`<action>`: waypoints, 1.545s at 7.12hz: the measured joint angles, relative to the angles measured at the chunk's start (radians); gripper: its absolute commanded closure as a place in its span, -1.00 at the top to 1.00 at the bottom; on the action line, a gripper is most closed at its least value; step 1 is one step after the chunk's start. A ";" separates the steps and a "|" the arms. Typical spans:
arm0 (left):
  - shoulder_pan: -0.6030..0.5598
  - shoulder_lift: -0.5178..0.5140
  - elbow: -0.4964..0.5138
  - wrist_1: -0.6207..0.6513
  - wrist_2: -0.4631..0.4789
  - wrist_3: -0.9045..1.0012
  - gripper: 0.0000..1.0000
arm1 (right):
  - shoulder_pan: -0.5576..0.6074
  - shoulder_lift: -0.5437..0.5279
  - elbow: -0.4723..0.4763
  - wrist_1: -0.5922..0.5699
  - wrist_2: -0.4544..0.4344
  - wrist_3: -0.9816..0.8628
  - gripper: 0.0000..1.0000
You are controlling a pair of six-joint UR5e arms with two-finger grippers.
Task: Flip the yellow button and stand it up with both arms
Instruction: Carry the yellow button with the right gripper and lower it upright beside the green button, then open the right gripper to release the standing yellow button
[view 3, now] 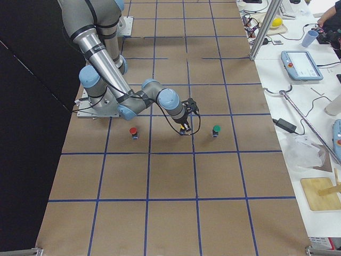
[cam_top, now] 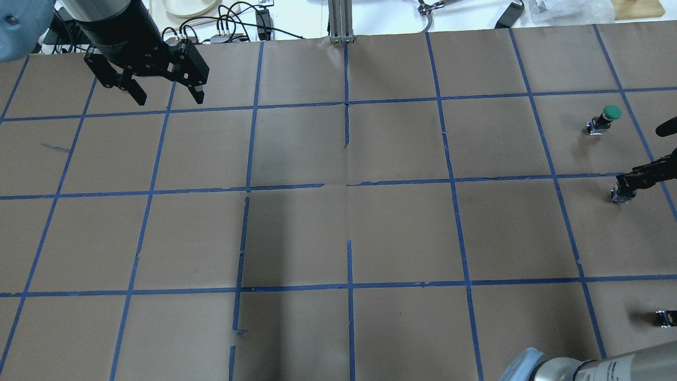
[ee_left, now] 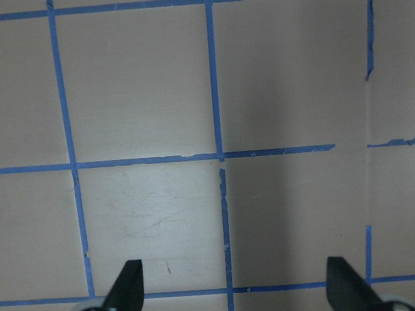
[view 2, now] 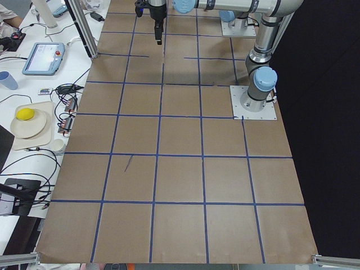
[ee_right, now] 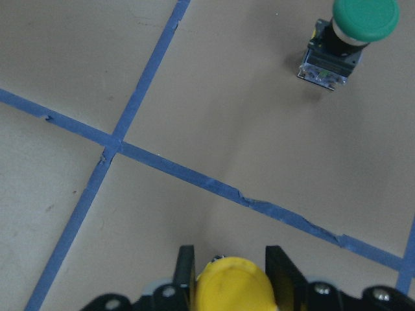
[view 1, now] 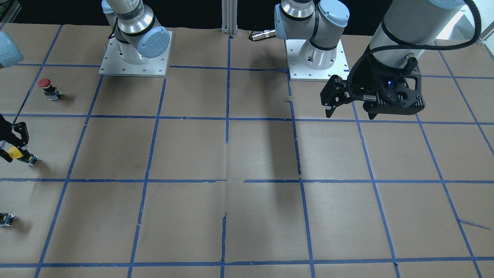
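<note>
The yellow button (view 1: 16,152) is at the table's edge on my right side, tilted, its contact block (view 1: 31,158) low by the paper. My right gripper (view 1: 13,146) is shut on its yellow cap. In the right wrist view the cap (ee_right: 233,288) sits between the two fingers (ee_right: 186,271). From overhead the right gripper (cam_top: 632,182) hides the cap and only the block (cam_top: 620,194) shows. My left gripper (cam_top: 168,97) is open and empty, held high over the far left squares; it also shows in the left wrist view (ee_left: 237,285).
A red-capped switch (view 1: 45,87) stands toward the robot's side of the yellow button. A green-capped switch (cam_top: 608,115) stands on its far side, also in the right wrist view (ee_right: 353,26). From overhead only the red-capped switch's block (cam_top: 665,317) shows, near the right edge. Blue tape grids the brown paper.
</note>
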 measured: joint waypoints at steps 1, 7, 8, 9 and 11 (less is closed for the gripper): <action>0.005 0.005 -0.003 -0.002 -0.001 0.000 0.99 | -0.001 -0.012 0.009 0.008 -0.003 0.000 -0.83; 0.007 0.005 -0.005 -0.002 -0.004 0.000 0.99 | -0.049 -0.042 0.047 0.037 -0.014 -0.010 0.16; 0.007 0.005 -0.004 -0.001 -0.005 0.000 0.99 | -0.051 -0.037 0.049 0.036 -0.013 -0.009 0.67; 0.007 0.005 -0.004 -0.001 -0.006 0.000 0.99 | -0.052 -0.034 0.050 0.036 -0.012 -0.006 0.98; 0.007 0.005 -0.004 0.000 -0.007 0.000 0.99 | -0.052 -0.036 0.044 0.037 -0.024 0.014 0.99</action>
